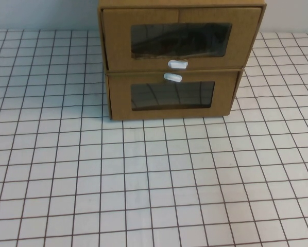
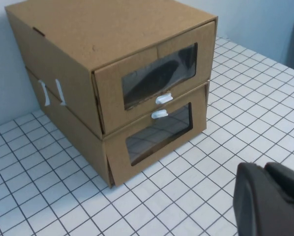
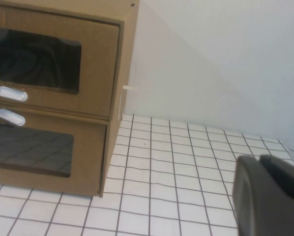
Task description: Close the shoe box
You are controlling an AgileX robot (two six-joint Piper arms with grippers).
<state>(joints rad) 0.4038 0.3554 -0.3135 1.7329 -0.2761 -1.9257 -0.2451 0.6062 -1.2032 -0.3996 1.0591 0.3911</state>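
Note:
The shoe box (image 1: 181,38) is the upper of two stacked brown cardboard boxes at the far middle of the table. A dark shoe shows through its window, and its white tab (image 1: 177,64) sits below the window. Its drawer front stands about level with the box's front edge. It also shows in the left wrist view (image 2: 152,73) and the right wrist view (image 3: 53,59). My left gripper (image 2: 265,167) is shut and empty, high over the table, well in front of the boxes. My right gripper (image 3: 260,158) is shut and empty, off to the boxes' right. Neither arm shows in the high view.
The lower cardboard box (image 1: 172,95) bears the shoe box, with its white tab (image 1: 172,77) above its window. The table has a white cloth with a dark grid (image 1: 154,180). A pale wall (image 3: 211,59) stands right behind the boxes.

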